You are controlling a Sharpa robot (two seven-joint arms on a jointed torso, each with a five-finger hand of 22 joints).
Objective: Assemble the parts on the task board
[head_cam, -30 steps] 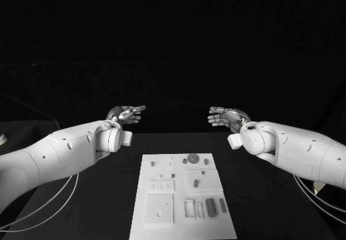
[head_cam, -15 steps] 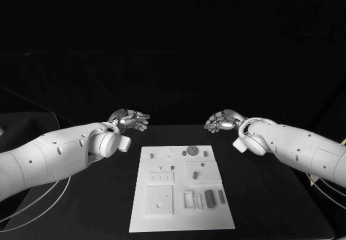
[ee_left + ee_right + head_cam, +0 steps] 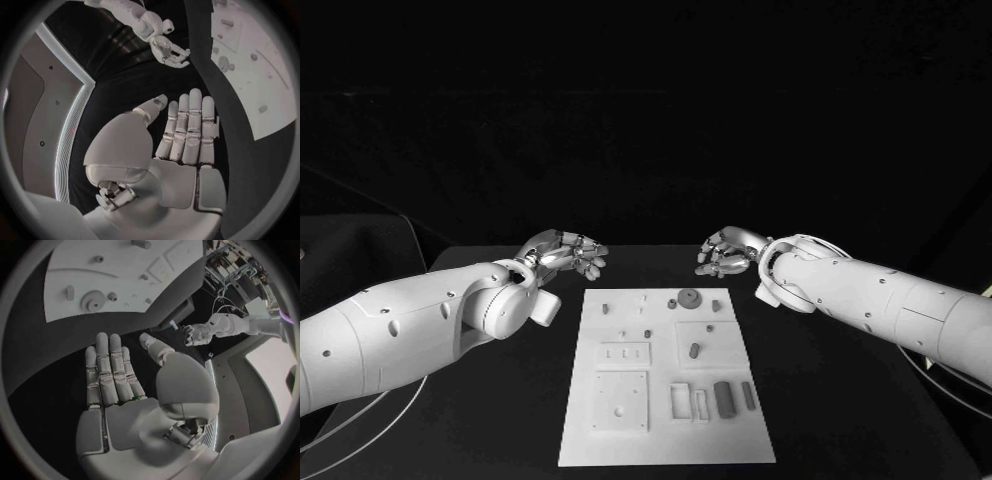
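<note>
One white task board [image 3: 668, 375] lies flat in the middle of the black surface [image 3: 848, 400], its long side running away from the robot. Small grey parts rest on it. At the far end sits one round disc-shaped part [image 3: 688, 297], with several small pegs beside it, too small to count surely. At the near right, two dark oblong parts [image 3: 724, 396] lie side by side, just beside a pale slotted block. Three raised square plates sit on the board's left and right.

Two silver hands hang above the surface just beyond the board's far edge, well apart from each other. The left hand [image 3: 567, 250] is off the far left corner, the right hand [image 3: 727, 251] off the far right corner. Both hands hold nothing, their fingers partly curled and side by side, palms bare in the wrist views.
</note>
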